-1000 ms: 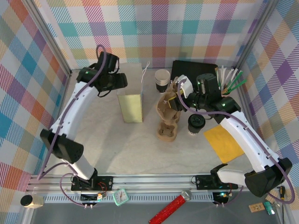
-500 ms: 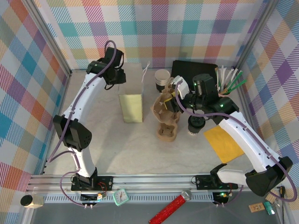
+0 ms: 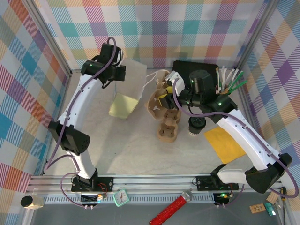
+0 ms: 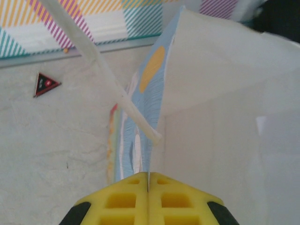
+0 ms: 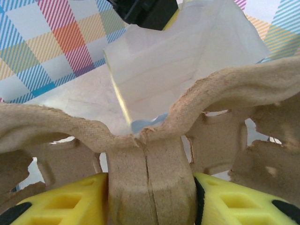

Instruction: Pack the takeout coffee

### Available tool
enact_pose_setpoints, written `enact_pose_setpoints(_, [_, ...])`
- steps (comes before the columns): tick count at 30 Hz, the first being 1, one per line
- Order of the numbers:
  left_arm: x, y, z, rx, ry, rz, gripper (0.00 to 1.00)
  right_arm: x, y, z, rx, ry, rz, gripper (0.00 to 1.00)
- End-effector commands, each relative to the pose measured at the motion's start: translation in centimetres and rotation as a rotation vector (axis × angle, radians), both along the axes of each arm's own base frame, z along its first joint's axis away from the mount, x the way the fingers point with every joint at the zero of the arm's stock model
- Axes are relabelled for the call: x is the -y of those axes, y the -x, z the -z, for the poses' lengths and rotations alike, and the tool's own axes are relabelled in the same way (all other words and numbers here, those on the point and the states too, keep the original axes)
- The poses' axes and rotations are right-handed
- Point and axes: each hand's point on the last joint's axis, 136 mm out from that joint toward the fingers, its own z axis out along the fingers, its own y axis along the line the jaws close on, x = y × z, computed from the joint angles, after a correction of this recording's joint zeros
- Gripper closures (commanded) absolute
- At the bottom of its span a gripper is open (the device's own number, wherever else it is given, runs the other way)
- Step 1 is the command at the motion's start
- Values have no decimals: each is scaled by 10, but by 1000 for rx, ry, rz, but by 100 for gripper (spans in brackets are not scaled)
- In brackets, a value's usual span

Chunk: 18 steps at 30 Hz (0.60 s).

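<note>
**Bag tipped over, carrier raised, coffee unmoved**

The takeout coffee [image 3: 197, 124], a dark paper cup with a round black plastic lid, stands upright on the pale marbled table [image 3: 131, 145], where it was a second ago. It is just right of the brown moulded-pulp cup carrier [image 3: 166, 124], and no gripper touches it.

The right gripper [image 5: 150, 187] has its yellow fingers closed on the carrier's central ridge [image 5: 150, 159]. The carrier's far end is now lifted and leans towards the bag; before, it lay lower.

The white paper carrier bag [image 3: 126, 89] stood upright a second ago. Now it is tilted, with its mouth [image 5: 187, 61] turned towards the carrier. The left gripper [image 4: 148, 187], open a second ago, now has its jaws pressed together on the bag's rim [image 4: 225, 117].

A flat yellow sheet [image 3: 225, 143] lies right of the coffee.
</note>
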Motion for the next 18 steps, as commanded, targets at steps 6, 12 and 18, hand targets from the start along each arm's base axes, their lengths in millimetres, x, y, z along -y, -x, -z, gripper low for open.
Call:
enact_pose_setpoints(6, [41, 43, -17, 29, 17, 214, 100, -19, -4, -43, 122, -91, -38, 51])
enact_pose_setpoints(12, [48, 47, 2, 11, -38, 207, 100, -32, -7, -63, 170, -124, -56, 51])
enact_pose_setpoints(18, [44, 48, -1, 21, -54, 188, 100, -35, -10, -61, 171, -123, -56, 51])
